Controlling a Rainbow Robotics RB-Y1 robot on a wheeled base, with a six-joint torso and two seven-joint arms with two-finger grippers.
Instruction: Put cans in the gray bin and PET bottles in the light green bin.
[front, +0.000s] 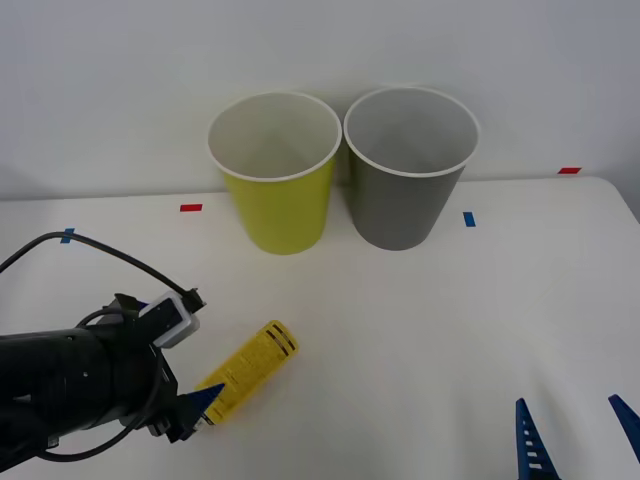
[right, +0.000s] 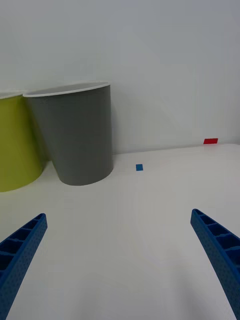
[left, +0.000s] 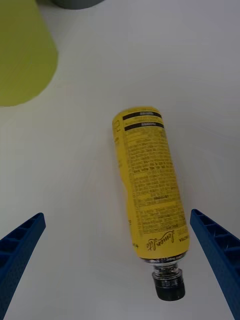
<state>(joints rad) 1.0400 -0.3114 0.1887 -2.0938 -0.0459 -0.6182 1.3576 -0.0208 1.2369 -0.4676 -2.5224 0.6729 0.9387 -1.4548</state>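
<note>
Left gripper, fingers spread wide and holding nothing, sits at the table's 8 o'clock with the PET bottle lying flat on the table below them, cap nearest the wrist, base pointing to 1 o'clock. Light green bin and gray bin stand upright, side by side, at 12 o'clock. Right gripper, also wide and empty, idles at 5 o'clock.

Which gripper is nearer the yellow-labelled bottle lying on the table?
Left. The left gripper is open above the bottle, near its cap end; the right gripper hangs open far across the table.
</note>
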